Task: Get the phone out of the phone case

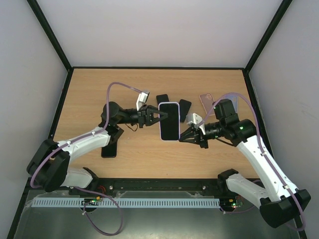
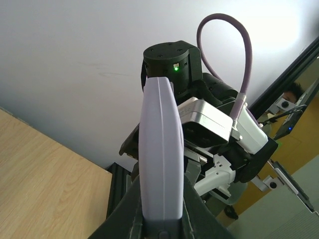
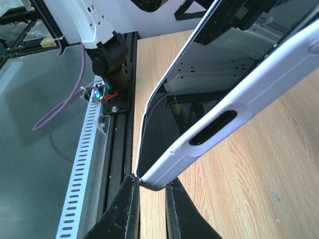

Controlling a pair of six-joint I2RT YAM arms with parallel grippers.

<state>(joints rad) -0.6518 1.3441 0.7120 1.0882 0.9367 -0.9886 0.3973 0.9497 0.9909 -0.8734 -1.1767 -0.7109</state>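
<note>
In the right wrist view the case (image 3: 259,82) runs off the top and right edges. In the left wrist view its lower end is hidden in the left gripper (image 2: 160,224). From above, a dark phone (image 1: 108,150) left of the case lies partly under the left arm (image 1: 84,139).

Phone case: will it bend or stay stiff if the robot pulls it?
Probably bends a little: the phone case looks like soft, rounded rubber. Likely grippy too, since the right gripper pinches only its corner.

We logged the phone (image 1: 169,122), dark screen facing up, fully seated in its pale lilac case (image 2: 159,149). The pair was raised off the table (image 1: 99,89), around mid-table.
</note>
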